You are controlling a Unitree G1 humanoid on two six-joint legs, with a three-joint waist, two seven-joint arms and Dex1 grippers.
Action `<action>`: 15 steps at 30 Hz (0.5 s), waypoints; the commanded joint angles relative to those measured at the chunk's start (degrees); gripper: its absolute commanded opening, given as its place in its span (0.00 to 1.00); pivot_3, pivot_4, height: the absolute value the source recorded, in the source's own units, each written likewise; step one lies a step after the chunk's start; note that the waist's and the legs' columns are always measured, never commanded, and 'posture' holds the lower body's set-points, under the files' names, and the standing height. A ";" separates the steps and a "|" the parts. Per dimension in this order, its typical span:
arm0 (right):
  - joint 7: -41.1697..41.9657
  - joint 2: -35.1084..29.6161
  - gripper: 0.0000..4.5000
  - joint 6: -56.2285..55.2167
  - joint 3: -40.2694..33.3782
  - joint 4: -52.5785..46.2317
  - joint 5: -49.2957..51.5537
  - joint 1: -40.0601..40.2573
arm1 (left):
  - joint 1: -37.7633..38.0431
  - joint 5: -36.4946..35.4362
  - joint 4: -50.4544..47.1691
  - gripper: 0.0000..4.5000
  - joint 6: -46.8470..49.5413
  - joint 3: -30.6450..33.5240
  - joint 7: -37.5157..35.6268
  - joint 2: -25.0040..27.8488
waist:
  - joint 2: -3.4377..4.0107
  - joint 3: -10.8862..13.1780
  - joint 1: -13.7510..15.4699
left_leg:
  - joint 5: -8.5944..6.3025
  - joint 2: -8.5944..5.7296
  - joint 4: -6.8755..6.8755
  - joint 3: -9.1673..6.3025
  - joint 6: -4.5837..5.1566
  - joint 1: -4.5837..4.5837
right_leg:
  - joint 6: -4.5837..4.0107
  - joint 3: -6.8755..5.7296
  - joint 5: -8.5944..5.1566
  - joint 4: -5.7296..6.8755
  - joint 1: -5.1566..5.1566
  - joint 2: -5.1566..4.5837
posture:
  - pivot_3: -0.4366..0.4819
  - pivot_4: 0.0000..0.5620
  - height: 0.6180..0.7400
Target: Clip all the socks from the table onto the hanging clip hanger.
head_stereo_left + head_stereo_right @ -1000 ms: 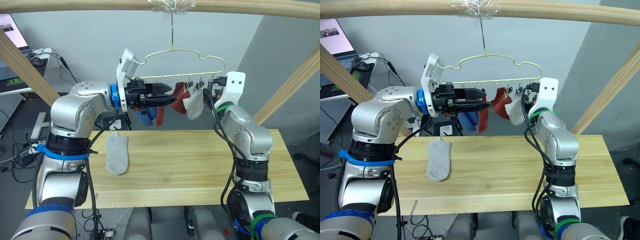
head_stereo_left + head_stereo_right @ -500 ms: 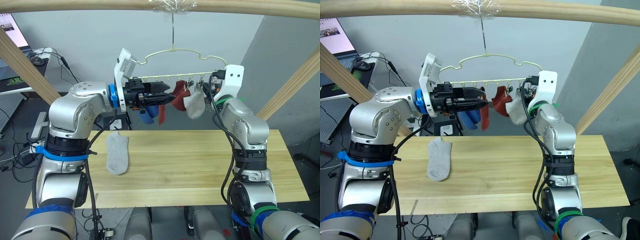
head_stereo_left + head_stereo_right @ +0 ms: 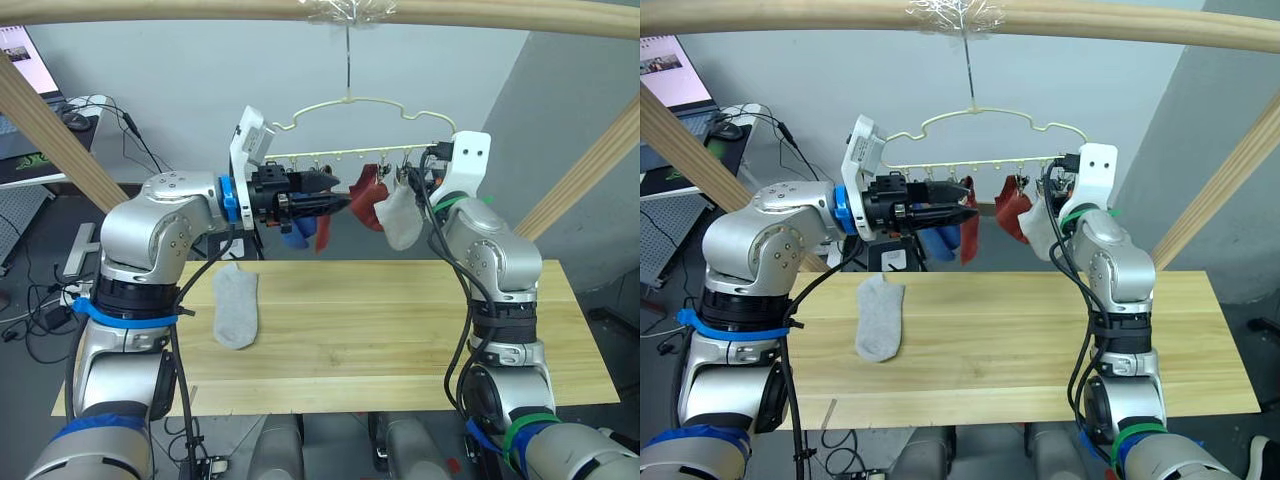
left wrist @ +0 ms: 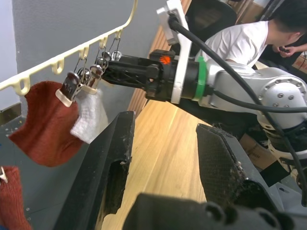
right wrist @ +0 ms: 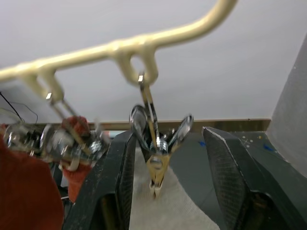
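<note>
The pale yellow clip hanger (image 3: 348, 101) hangs by its hook from the wooden pole. Clipped to it are a blue sock (image 3: 291, 235), two rust red socks (image 3: 322, 229) (image 3: 367, 205) and a light grey sock (image 3: 401, 220). Another light grey sock (image 3: 235, 306) lies flat on the table (image 3: 400, 330), at its left. My left gripper (image 3: 340, 198) is open and holds nothing; it points along the hanger just under the clips, beside the red socks. At the hanger's right end my right gripper (image 5: 168, 136) is open, its fingers on either side of the empty metal clip (image 5: 156, 165) beside the grey sock (image 5: 180, 215).
The thick wooden pole (image 3: 200, 10) runs across the top, with slanted wooden posts on the left (image 3: 50, 130) and right (image 3: 590, 165). A desk with a laptop (image 3: 20, 60) stands at the far left. A seated person (image 4: 254, 38) is beyond the table.
The hanging grey sock and the red sock beside it have swung a little to the right. My right wrist has shifted slightly, and my left gripper has edged right.
</note>
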 commanded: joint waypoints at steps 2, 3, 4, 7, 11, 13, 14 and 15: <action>0.87 -1.73 0.50 6.17 2.76 -15.60 0.51 8.70 | 4.21 -1.74 -4.00 0.52 0.13 1.72 2.08 -0.17 | 0.00 0.00 0.27 | 0.00 0.02 -0.03 0.00 0.00 -0.02 | -0.01 0.00 -0.01 -0.07 0.00 0.00 | 0.59 0.40 1.00; 1.33 -2.38 0.50 7.10 3.66 -18.93 0.51 11.72 | 6.64 -2.00 -4.76 0.52 -0.05 2.43 3.41 -0.77 | 0.00 0.00 0.29 | 0.00 0.01 -0.02 0.01 0.00 -0.02 | -0.01 0.01 -0.01 -0.11 0.00 0.00 | 0.59 0.40 1.00; 1.74 -2.87 0.50 7.76 4.45 -21.99 0.56 14.65 | 9.43 -2.01 -5.78 0.52 -1.03 3.12 4.50 -1.38 | 0.00 0.00 0.30 | 0.00 0.01 -0.02 0.02 0.00 -0.02 | -0.01 0.02 -0.01 -0.12 0.00 0.00 | 0.59 0.40 1.00; 2.96 -4.09 0.50 8.45 6.59 -30.00 0.78 23.32 | 19.18 -2.30 -9.87 0.52 -3.72 5.41 7.40 -3.34 | 0.00 -0.01 0.17 | -0.01 0.04 -0.03 0.05 0.00 0.00 | -0.01 0.07 -0.01 -0.18 0.03 -0.01 | 0.55 0.38 1.00; 4.66 -6.26 0.50 7.30 8.87 -37.36 0.44 33.92 | 31.91 -2.49 -14.13 0.52 -4.70 6.49 10.78 -4.97 | 0.00 -0.01 0.04 | 0.00 0.05 -0.02 0.04 0.00 0.01 | -0.01 0.07 -0.02 -0.18 0.04 0.00 | 0.53 0.38 1.00; 5.42 -6.84 0.50 7.20 9.12 -39.82 0.78 37.93 | 37.64 -2.02 -15.40 0.52 -5.34 6.28 12.54 -5.95 | -0.01 -0.02 -0.11 | 0.00 0.04 0.00 0.05 -0.01 0.06 | 0.00 0.09 -0.02 -0.19 0.09 -0.01 | 0.52 0.38 1.00; 5.72 -6.96 0.50 7.16 9.20 -40.69 0.85 39.34 | 40.08 -1.28 -16.14 0.52 -6.45 5.97 13.42 -6.46 | -0.01 -0.03 -0.16 | 0.00 0.04 0.00 0.06 -0.01 0.11 | 0.02 0.10 -0.04 -0.22 0.13 -0.02 | 0.52 0.38 1.00; 6.01 -7.11 0.50 7.06 9.16 -41.14 0.91 40.20 | 41.70 -0.91 -16.78 0.52 -7.24 5.77 14.29 -7.01 | -0.01 -0.03 -0.18 | 0.00 0.04 0.03 0.07 -0.01 0.14 | 0.06 0.11 -0.07 -0.24 0.16 -0.03 | 0.52 0.38 1.00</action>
